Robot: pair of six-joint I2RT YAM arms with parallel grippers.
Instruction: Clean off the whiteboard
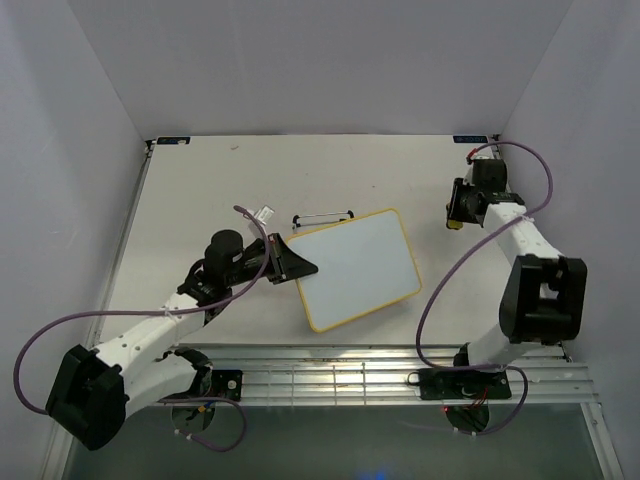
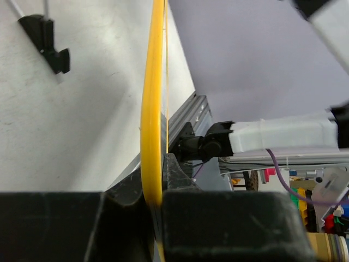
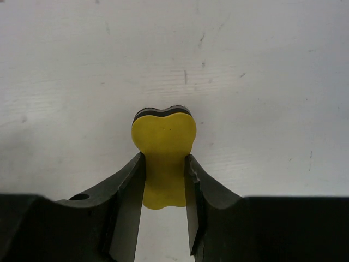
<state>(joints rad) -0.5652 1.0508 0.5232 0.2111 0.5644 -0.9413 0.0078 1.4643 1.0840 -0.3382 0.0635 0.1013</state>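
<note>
Top view: high overhead from near side, looking down on table [image 1: 300, 170]. Left wrist: tight behind left claw [image 2: 158, 191], sighting along whiteboard [image 2: 151, 109] edge; top view shares whiteboard. Right wrist: tight behind right claw [image 3: 164, 159], table beyond eraser [image 3: 163, 136].

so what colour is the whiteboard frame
Yellow; the whiteboard frame shows best in the left wrist view.

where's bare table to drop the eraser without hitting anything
Bare: the far strip of table between the back wall and the wire stand, and the gap between the whiteboard and the right gripper with the eraser. Crowded: mid-table, where the left gripper clamps the whiteboard's edge, stand just behind.
</note>
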